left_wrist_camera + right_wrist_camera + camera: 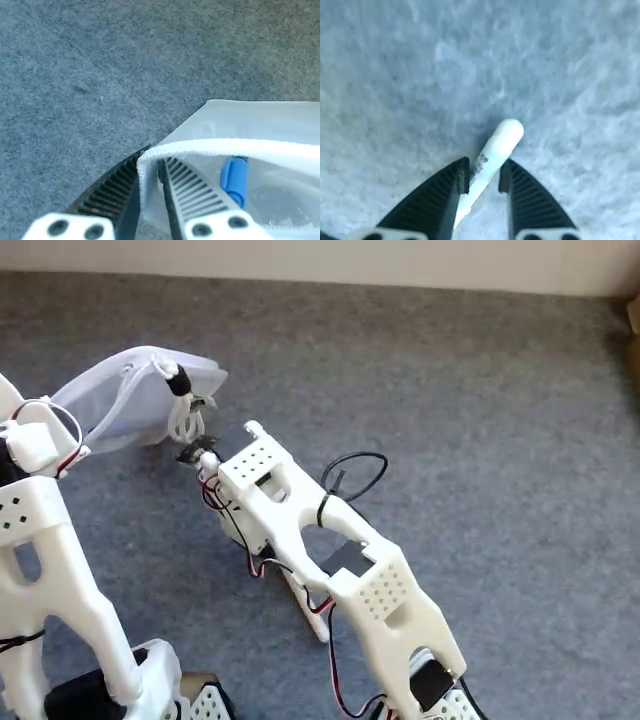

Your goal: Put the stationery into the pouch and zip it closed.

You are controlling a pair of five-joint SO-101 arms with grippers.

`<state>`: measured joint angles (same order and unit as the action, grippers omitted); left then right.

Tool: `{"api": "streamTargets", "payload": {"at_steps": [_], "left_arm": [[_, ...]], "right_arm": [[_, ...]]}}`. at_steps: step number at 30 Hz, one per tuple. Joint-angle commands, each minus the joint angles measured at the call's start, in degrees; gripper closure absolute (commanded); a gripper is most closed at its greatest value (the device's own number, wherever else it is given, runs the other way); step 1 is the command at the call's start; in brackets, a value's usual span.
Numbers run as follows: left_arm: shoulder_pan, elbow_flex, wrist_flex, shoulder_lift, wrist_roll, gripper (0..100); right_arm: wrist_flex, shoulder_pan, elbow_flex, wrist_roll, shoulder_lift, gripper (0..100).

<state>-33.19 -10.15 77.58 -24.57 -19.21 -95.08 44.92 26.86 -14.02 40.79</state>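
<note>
Pouch (140, 400): one, translucent white, lifted off the grey carpet (480, 390) by its open rim, where your left claw (152, 160) is clenched on it. Your right claw (484, 167), just beside the pouch, is closing on one white pen (496, 146). One blue item (234, 180) lies inside the pouch.

Wide grey carpet (480, 390) beyond and to the right of the right arm (300, 510) gives passage. At the left, the raised pouch (130, 400), the left arm (50, 540) and the right gripper (195, 452) crowd together.
</note>
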Motion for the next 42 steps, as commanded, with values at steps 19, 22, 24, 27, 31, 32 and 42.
{"api": "streamTargets", "payload": {"at_steps": [19, 22, 24, 27, 31, 32, 42], "left_arm": [[0.84, -0.04, -0.79, -0.84, 0.0, 99], [0.84, -0.04, -0.79, -0.84, 0.0, 99], [1.19, 0.04, -0.79, -0.84, 0.0, 99], [4.62, 0.48, -0.62, -0.84, 0.0, 99], [9.54, 0.57, -0.79, -0.84, 0.09, 99], [10.51, 0.57, -0.79, -0.84, 0.18, 99], [17.19, 0.04, -0.35, -0.84, 3.34, 99]], "right_arm": [[-5.67, 0.22, -1.27, -0.53, -19.12, 99.0], [-5.32, 0.31, -2.95, 0.62, -23.6, 99.0], [-5.23, 0.31, -3.38, 2.99, -26.68, 99.0], [-5.14, 0.31, -4.26, 4.92, -31.43, 99.0], [-1.01, 0.13, -8.75, 8.26, -38.46, 99.0], [0.31, 0.22, -10.68, 8.7, -40.4, 99.0], [24.13, 1.19, -37.76, 10.2, -63.69, 99.3]]}}
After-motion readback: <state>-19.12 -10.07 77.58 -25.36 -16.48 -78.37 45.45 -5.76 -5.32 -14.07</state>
